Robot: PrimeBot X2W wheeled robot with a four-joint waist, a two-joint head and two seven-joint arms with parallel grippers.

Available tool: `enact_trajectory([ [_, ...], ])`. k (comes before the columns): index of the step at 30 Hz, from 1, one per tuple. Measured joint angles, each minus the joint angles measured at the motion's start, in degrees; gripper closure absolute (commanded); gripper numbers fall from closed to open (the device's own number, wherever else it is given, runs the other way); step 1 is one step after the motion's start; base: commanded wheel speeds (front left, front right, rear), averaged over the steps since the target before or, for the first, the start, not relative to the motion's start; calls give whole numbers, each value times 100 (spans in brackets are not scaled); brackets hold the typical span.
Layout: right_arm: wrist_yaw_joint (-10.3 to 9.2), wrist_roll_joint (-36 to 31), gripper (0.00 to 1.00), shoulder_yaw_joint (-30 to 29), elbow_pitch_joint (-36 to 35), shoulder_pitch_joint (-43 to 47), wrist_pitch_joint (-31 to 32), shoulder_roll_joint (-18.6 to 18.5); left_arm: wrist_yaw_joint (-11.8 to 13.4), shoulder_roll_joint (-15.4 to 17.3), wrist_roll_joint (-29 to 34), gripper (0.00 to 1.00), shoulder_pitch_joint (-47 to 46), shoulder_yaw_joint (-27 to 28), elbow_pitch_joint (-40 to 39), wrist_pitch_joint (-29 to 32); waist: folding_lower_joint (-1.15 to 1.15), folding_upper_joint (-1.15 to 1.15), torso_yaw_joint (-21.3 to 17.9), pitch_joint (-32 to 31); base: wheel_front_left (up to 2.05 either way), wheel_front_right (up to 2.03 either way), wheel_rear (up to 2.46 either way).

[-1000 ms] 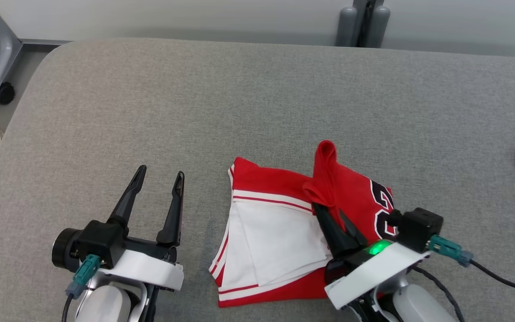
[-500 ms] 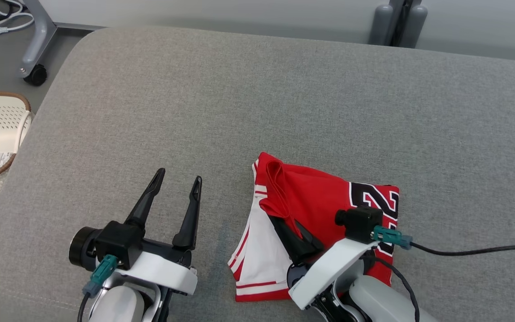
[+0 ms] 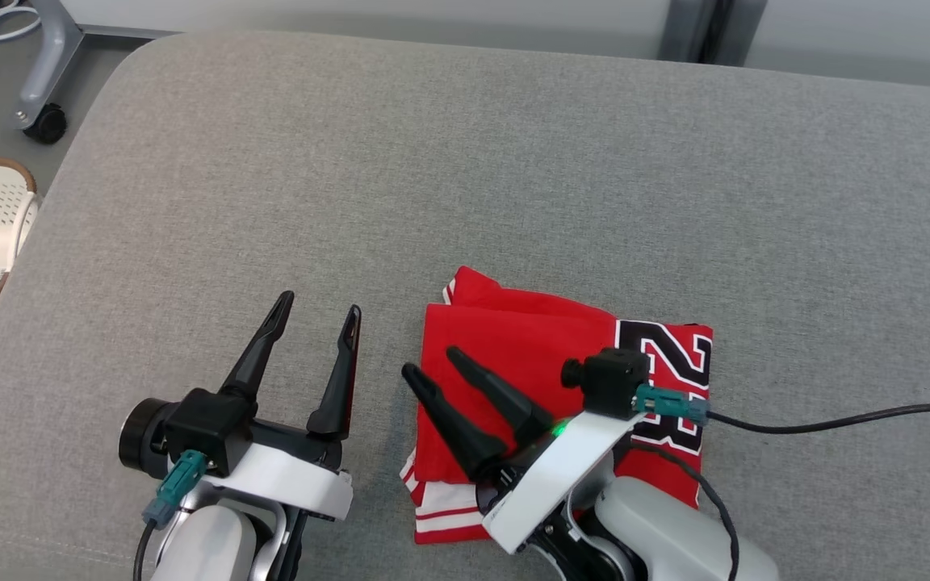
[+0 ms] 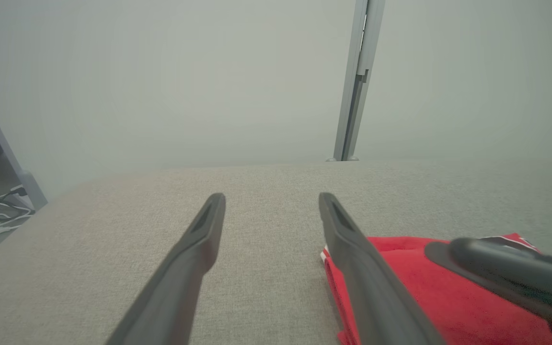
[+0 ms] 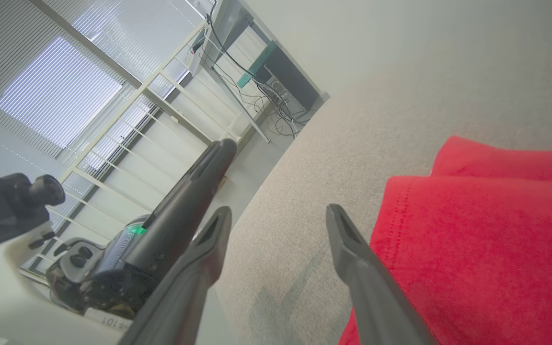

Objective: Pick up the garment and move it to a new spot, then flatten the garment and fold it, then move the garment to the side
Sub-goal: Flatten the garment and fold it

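Left gripper [image 3: 318,307]: at 7 o'clock of the head view, fingers pointing to 1 o'clock, jaws apart, empty. Right gripper [image 3: 431,363]: at 5 o'clock, fingers pointing to 11 o'clock, jaws apart, empty

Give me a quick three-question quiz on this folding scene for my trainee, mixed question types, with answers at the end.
1. True or false: the right gripper is shut on the red jersey.
2. The jersey is: A) spread out flat, B) folded on the grey cushion, C) hanging in the air.
3. Fill in: the left gripper is ___, holding nothing.
Key: 1 false; 2 B; 3 open.
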Motion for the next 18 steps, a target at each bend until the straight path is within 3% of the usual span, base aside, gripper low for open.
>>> enact_trajectory([
  [8, 0, -1347, 0, -1729, -1018, 556, -2, -246, 27, 79, 46, 0, 0, 151, -3, 0, 0, 0, -287, -58, 0, 0, 0],
  [9, 0, -1347, 0, -1729, -1018, 556, -2, -246, 27, 79, 46, 0, 0, 151, -3, 0, 0, 0, -287, -58, 0, 0, 0],
  [18, 0, -2746, 0, -3497, -1748, 1709, -15, -432, 147, 163, 48, 0, 36, 399, -98, 0, 0, 0, -559, -211, 0, 0, 0],
])
